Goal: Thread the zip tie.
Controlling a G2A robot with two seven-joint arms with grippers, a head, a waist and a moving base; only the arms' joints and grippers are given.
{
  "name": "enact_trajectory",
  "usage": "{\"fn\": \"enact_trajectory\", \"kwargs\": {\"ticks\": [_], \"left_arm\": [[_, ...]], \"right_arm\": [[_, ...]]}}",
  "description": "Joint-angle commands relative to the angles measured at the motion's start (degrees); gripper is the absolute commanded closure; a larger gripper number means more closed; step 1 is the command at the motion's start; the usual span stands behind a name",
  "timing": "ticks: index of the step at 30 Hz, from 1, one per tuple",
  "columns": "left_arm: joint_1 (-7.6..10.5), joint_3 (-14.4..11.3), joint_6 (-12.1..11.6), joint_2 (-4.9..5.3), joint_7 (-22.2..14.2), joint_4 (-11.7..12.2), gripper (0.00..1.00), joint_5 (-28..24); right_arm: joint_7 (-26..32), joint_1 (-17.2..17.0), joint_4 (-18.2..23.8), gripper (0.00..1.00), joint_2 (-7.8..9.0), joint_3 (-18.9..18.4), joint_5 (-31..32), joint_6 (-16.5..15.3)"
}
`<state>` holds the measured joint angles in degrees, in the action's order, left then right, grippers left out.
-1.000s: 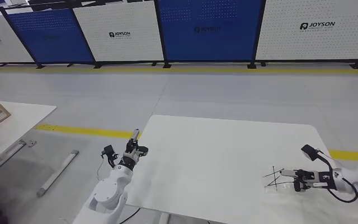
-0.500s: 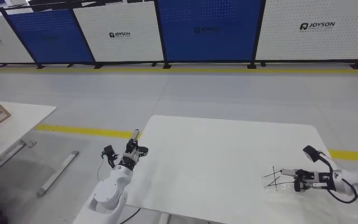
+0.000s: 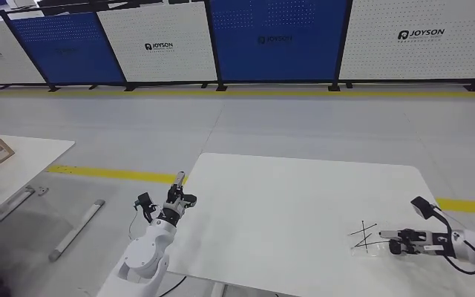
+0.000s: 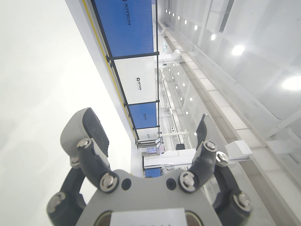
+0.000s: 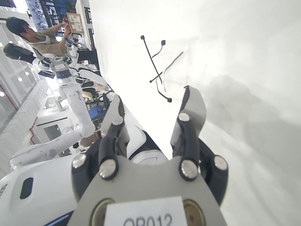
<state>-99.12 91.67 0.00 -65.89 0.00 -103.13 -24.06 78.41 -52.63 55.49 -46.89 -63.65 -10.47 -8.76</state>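
**Top view.** A white table (image 3: 297, 193) carried a few black zip ties (image 3: 364, 234) near its right near corner, with the strands crossing one another. The right gripper (image 3: 385, 237) lay low over the table just beside the ties, on their outer side and not touching them. The left gripper (image 3: 179, 178) stood at the table's left edge, well apart from the ties.

**Left wrist view.** The left gripper (image 4: 148, 125) had its jaws spread wide, with nothing between them. The bare table (image 4: 35, 71) lay alongside.

**Right wrist view.** The right gripper (image 5: 152, 98) was likewise released and empty. The zip ties (image 5: 152, 59) lay flat on the table (image 5: 223, 12) just past its fingertips. One long straight tie was crossed by shorter curved ones, and several ends showed square heads.
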Motion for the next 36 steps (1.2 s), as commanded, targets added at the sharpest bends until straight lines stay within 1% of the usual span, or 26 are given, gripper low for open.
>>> {"fn": "enact_trajectory", "kwargs": {"ticks": [1, 5, 6, 8, 11, 12, 13, 14, 19, 21, 22, 23, 25, 27, 30, 32, 36], "left_arm": [[0.00, 0.0, 0.0, 0.00, 0.0, 0.0, 0.00, 0.0], [0.00, 0.0, 0.0, 0.00, 0.0, 0.0, 0.00, 0.0], [0.00, 0.0, 0.0, 0.00, 0.0, 0.0, 0.00, 0.0], [0.00, 0.0, 0.0, 0.00, 0.0, 0.0, 0.00, 0.0], [0.00, 0.0, 0.0, 0.00, 0.0, 0.0, 0.00, 0.0], [0.00, 0.0, 0.0, 0.00, 0.0, 0.0, 0.00, 0.0], [0.00, 0.0, 0.0, 0.00, 0.0, 0.0, 0.00, 0.0], [0.00, 0.0, 0.0, 0.00, 0.0, 0.0, 0.00, 0.0], [0.00, 0.0, 0.0, 0.00, 0.0, 0.0, 0.00, 0.0], [0.00, 0.0, 0.0, 0.00, 0.0, 0.0, 0.00, 0.0], [0.00, 0.0, 0.0, 0.00, 0.0, 0.0, 0.00, 0.0], [0.00, 0.0, 0.0, 0.00, 0.0, 0.0, 0.00, 0.0], [0.00, 0.0, 0.0, 0.00, 0.0, 0.0, 0.00, 0.0], [0.00, 0.0, 0.0, 0.00, 0.0, 0.0, 0.00, 0.0], [0.00, 0.0, 0.0, 0.00, 0.0, 0.0, 0.00, 0.0], [0.00, 0.0, 0.0, 0.00, 0.0, 0.0, 0.00, 0.0], [0.00, 0.0, 0.0, 0.00, 0.0, 0.0, 0.00, 0.0]], "right_arm": [[0.3, 0.3, -0.6, 0.62, -0.05, 0.1, 0.0, 0.4], [0.2, 0.9, -1.4, 0.66, -0.29, 0.7, 0.4, 1.1], [0.2, 1.0, -1.6, 0.69, -0.34, 0.8, 0.5, 1.1], [0.2, 1.3, -2.0, 0.71, -0.44, 1.0, 0.6, 1.2], [-0.3, 1.6, -2.4, 0.80, -0.56, 1.3, 1.2, 1.8], [-0.3, 1.7, -2.5, 0.80, -0.60, 1.4, 1.3, 1.9], [-0.4, 1.8, -2.7, 0.78, -0.63, 1.5, 1.4, 2.2], [-0.5, 1.9, -2.8, 0.79, -0.70, 1.6, 1.4, 2.4], [-0.3, 2.5, -3.6, 0.78, -1.03, 2.2, 1.4, 2.6], [-0.3, 2.7, -3.9, 0.81, -1.18, 2.5, 1.5, 2.6], [-0.3, 2.8, -4.1, 0.87, -1.23, 2.6, 1.5, 2.6], [-0.3, 2.9, -4.2, 0.95, -1.28, 2.7, 1.5, 2.6], [-0.2, 3.2, -4.5, 1.00, -1.38, 2.9, 1.5, 2.6], [-0.2, 3.4, -4.8, 1.00, -1.45, 2.9, 1.5, 2.5], [0.0, 3.5, -5.3, 1.00, -1.47, 2.6, 0.8, 1.9], [0.5, 3.4, -5.5, 1.00, -1.43, 2.1, -0.5, 0.8], [1.2, 2.3, -5.5, 1.00, -1.17, 0.5, -5.8, -2.9]]}}
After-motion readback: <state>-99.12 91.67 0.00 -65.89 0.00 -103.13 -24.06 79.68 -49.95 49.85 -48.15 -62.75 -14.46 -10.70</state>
